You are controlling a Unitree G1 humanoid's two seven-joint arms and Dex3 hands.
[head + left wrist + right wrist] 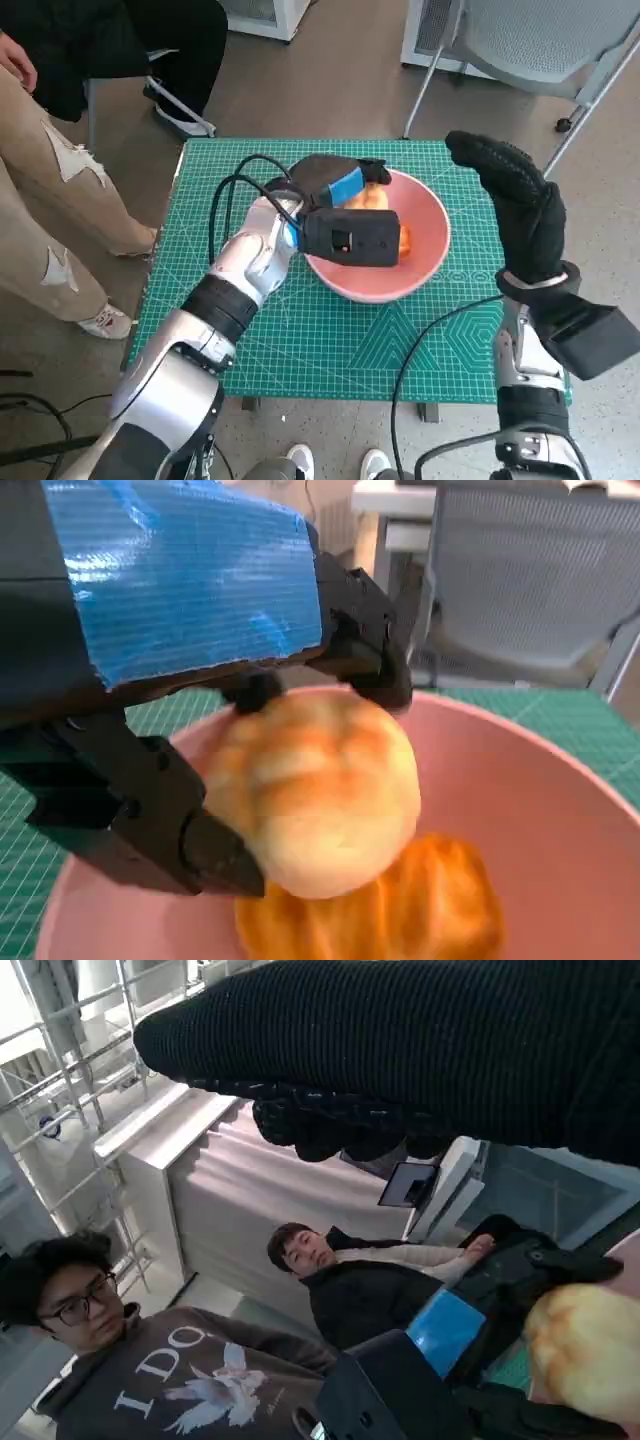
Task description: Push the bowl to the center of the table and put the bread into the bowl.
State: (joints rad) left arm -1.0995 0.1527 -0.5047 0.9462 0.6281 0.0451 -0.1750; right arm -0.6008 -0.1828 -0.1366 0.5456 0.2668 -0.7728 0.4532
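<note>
1. The pink bowl [425, 262] stands near the middle of the table [330, 340], a little toward the far edge. I judge the placing step is finished or almost finished.
2. The left robot hand [335, 185] reaches over the bowl's rim and clamps a pale round bread [315, 785] between its black fingers [150, 815]. It holds the bread low inside the bowl, probably to release it without a drop.
3. This bread touches or nearly touches a second, more orange bread [420, 905] that already lies in the bowl.
4. The right robot hand [515, 205] is raised beside the bowl's right side, apart from it. It holds nothing and its fingers look stretched out, probably to stay out of the way.
5. In the head view the left wrist camera box [350, 238] hides most of the bread.
6. The right wrist view shows much of the glove, two persons and the left hand with the bread, so the right fingers are hard to judge there.
</note>
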